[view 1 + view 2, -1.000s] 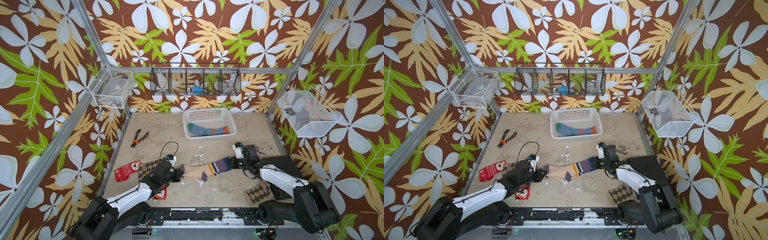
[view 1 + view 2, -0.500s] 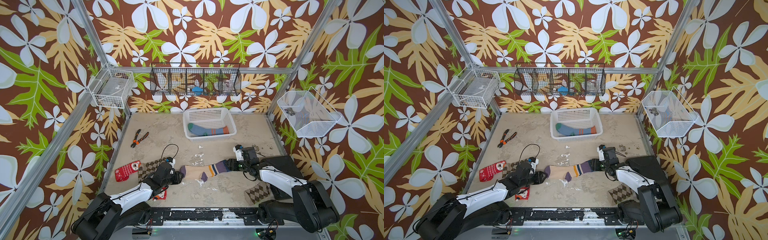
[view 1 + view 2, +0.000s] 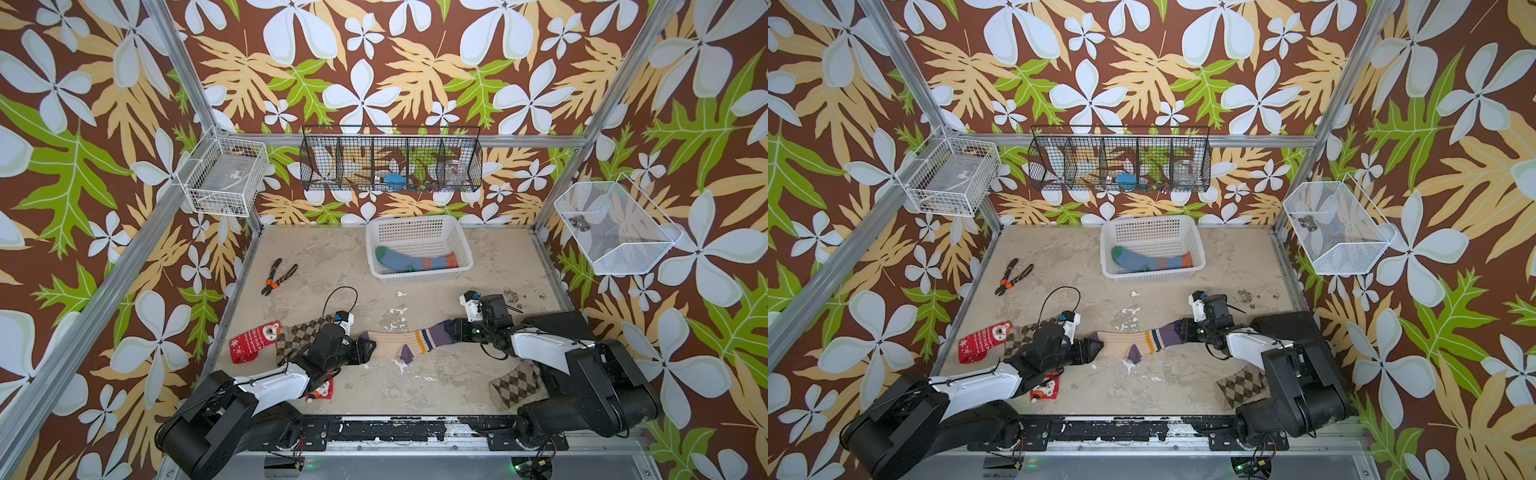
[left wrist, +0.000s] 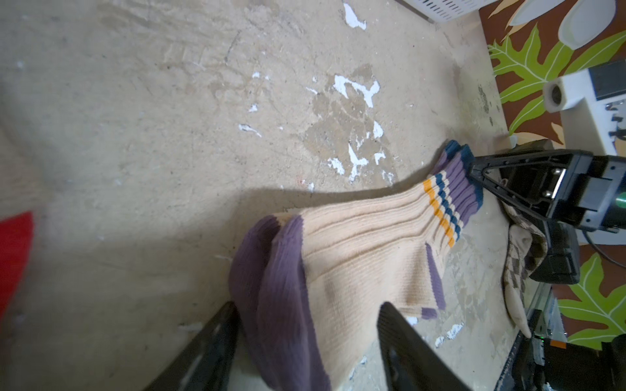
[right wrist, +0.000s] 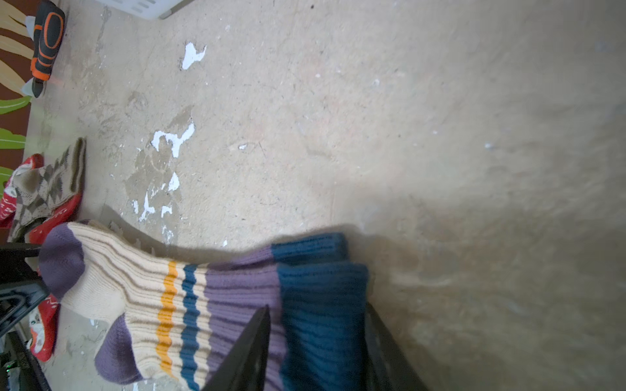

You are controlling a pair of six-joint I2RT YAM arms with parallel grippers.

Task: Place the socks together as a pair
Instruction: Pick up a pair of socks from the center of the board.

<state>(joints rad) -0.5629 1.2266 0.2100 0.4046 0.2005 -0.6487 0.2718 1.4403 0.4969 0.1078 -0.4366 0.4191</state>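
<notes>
You had two cream socks (image 3: pixel 399 347) stacked in the middle, edges roughly matched. Purple toes pointed left, purple-and-navy cuffs right, with orange and navy stripes; they were stretched long, heels toward the front. Blue sock (image 3: pixel 415 262), green toe and orange stripes, lay flat in the basket (image 3: pixel 415 232) at the back; one or two in there, couldn't tell. Red sock (image 3: pixel 253 340) lay flat far left, an argyle sock (image 3: pixel 297 336) overlapping one end. Second red sock (image 3: pixel 322 390) and second argyle sock (image 3: pixel 515 384) sat front left and front right, well apart, both partly hidden.
</notes>
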